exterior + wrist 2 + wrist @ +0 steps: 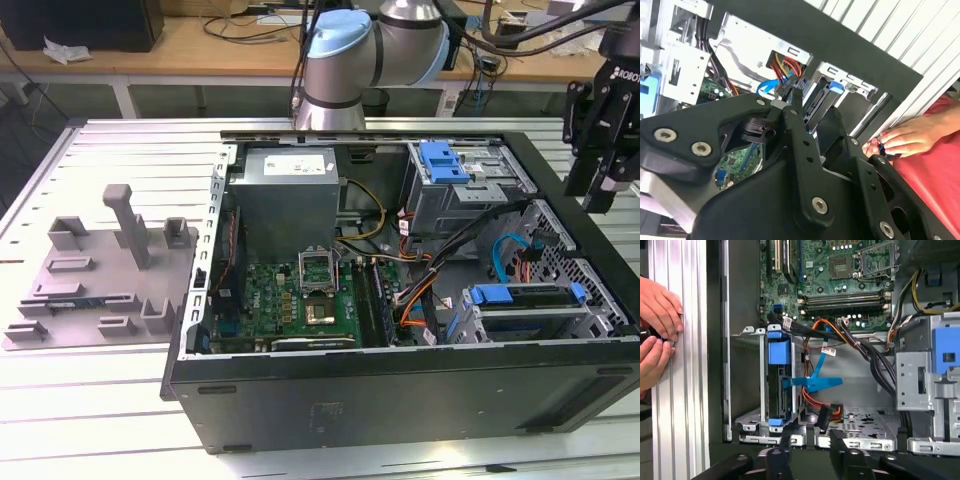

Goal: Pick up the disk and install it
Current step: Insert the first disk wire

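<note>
Tool [590,195] hangs at the exterior view's right, close over the side wall of the open computer case [400,400]. In the first wrist view its black fingers [839,447] stand partly spread with nothing between them, so it is empty.

At the exterior view's left, a grey fixture plate [100,270] with upright posts lies flat on the ribbed metal counter [120,160], just beside the case. The case lies on its side with its interior showing. Inside it, toward the left, a silver power supply [290,195] sits at the back with the green motherboard [300,295] in front of it. Behind the case rises the arm [375,45], with its grey and pale blue joint.

Further right, a grey drive cage [460,195] carries a blue latch plate [445,160] on top. A curved blue cable [510,250] runs down from there toward the front.

The disk [497,296] stands on edge in a grey metal bay at the case's corner, at the exterior view's lower right. Its bright blue carrier frame shows at both ends. The first wrist view shows it seated in that bay, the blue cable crossing just beside it. The tool is near it and not touching.

Outside the case wall, a person's hand [657,307] and a second hand [652,360] rest against the counter's ribs. Red cloth [940,170] shows beside a hand in the second wrist view.
</note>
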Controlling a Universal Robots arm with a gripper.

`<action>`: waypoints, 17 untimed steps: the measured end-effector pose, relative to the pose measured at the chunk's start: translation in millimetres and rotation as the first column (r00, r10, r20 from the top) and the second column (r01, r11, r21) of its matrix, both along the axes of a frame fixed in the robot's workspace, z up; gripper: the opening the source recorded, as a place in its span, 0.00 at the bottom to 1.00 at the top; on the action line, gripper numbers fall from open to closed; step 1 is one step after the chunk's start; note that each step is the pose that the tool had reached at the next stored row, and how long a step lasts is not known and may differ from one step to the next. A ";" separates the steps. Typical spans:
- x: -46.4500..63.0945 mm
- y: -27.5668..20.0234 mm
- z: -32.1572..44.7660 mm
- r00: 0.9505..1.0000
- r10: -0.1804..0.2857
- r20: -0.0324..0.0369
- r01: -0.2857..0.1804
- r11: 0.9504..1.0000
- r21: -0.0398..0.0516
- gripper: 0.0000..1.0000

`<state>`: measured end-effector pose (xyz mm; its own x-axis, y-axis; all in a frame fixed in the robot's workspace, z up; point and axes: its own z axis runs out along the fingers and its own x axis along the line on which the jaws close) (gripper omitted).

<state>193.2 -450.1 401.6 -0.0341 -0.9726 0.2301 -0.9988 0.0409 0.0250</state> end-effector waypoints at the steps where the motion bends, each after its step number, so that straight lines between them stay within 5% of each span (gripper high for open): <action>1: 1.3 1.3 -0.2 1.000 -0.001 0.000 0.001 1.000 -0.005 0.39; 5: 1.7 2.6 -1.5 0.999 -0.041 0.000 0.041 0.999 -0.019 0.39; 10: 1.9 3.6 -6.5 0.993 -0.118 0.000 0.118 0.993 -0.022 0.39; 17: 2.4 9.0 -13.9 0.988 -0.157 0.002 0.157 0.987 -0.034 0.39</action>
